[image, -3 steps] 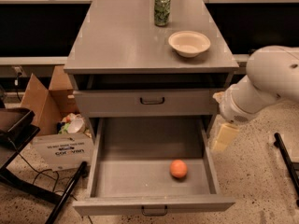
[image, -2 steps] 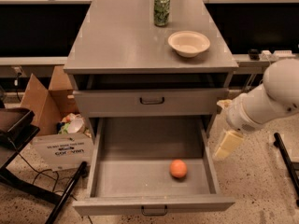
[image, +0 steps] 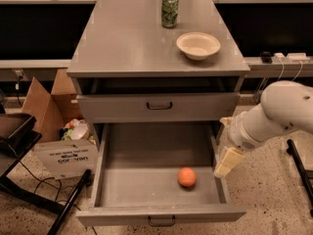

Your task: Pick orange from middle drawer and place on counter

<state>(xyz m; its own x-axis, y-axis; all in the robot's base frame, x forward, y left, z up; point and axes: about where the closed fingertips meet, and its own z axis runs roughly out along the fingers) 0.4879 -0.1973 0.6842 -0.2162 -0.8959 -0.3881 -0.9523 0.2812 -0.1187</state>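
In the open middle drawer the orange lies ungrasped, with the gripper over the right wall, wide open, so pickup and placing on the counter remain.

My gripper hangs at the lower right of the frame, in front of the right wall of the middle drawer, and hides a stretch of that wall. My arm runs out past the right edge. The drawer's dark handle is just above the bottom edge. The print on the green can at the back of the surface is too blurred to read. What lies in the cardboard box at the left is a jumble I cannot make out, and the black stand beside it is cut by the left edge.
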